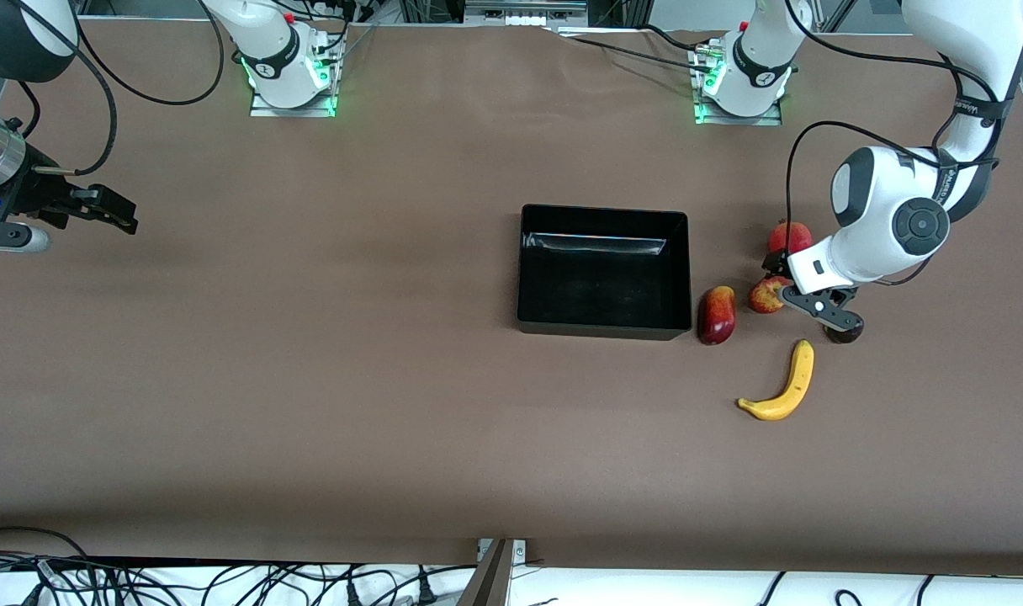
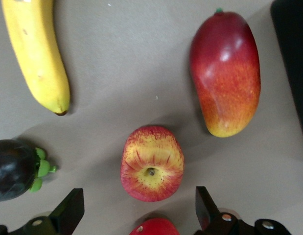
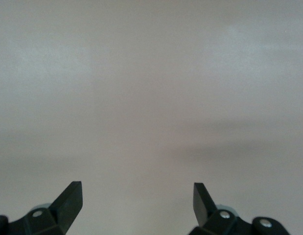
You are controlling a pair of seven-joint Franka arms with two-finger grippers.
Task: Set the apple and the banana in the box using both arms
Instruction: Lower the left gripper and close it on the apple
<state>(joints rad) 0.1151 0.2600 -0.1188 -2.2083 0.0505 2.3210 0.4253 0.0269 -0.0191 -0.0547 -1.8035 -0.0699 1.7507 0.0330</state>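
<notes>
The apple (image 1: 764, 295) (image 2: 152, 163), red with yellow streaks, lies on the table beside the black box (image 1: 602, 212), toward the left arm's end. The yellow banana (image 1: 785, 387) (image 2: 36, 54) lies nearer the front camera than the apple. My left gripper (image 1: 802, 291) (image 2: 140, 210) hangs open just above the apple and the round red fruit, holding nothing. The box has nothing in it; its edge (image 2: 293, 58) shows in the left wrist view. My right gripper (image 1: 112, 210) (image 3: 137, 200) waits open over bare table at the right arm's end.
A dark red and orange mango (image 1: 717, 315) (image 2: 225, 73) lies between the box and the apple. A plain red round fruit (image 1: 791, 236) (image 2: 156, 227) sits farther from the front camera than the apple. A dark purple fruit (image 1: 844, 332) (image 2: 14, 169) with green leaves rests beside the banana's tip.
</notes>
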